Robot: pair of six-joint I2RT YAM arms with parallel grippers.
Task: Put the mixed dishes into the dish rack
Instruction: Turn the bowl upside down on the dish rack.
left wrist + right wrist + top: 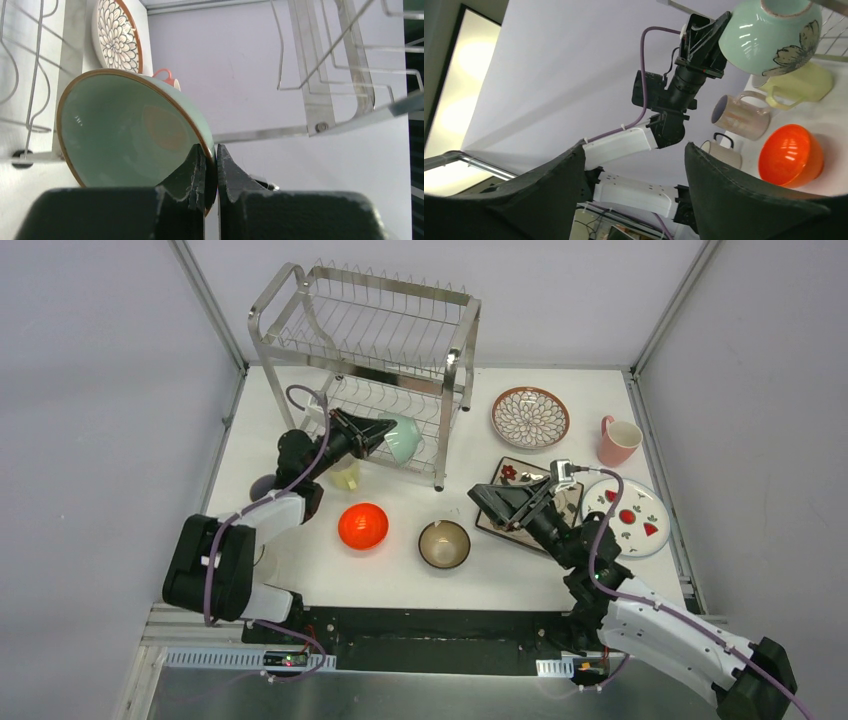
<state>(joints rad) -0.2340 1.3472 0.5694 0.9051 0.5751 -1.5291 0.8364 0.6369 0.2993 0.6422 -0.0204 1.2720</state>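
White tabletop, boxed in by pale grey walls, holds a scatter of dishes in front of two robot arms. A tall two-tier steel wire dish rack [370, 350] stands at the far edge.

The left gripper [210, 150] is pinched tight on the rim of a mint bowl [402, 437], one finger inside and one outside. The bowl is tipped on its side at the front of the rack's lower shelf. Whether it touches the wires cannot be told. A yellow-green mug [345, 475] sits on the table just below the bowl.

The right gripper [634, 170] hangs with its jaws wide apart and nothing between them, above the left part of a square floral plate [510, 473].

An orange bowl [362, 526] and a tan bowl [444, 544] sit near the middle of the table, apart from each other. A round petal-pattern plate [530, 417] lies right of the rack, with a pink mug [618, 441] beside it. A white plate with red marks [635, 520] lies near the right edge.
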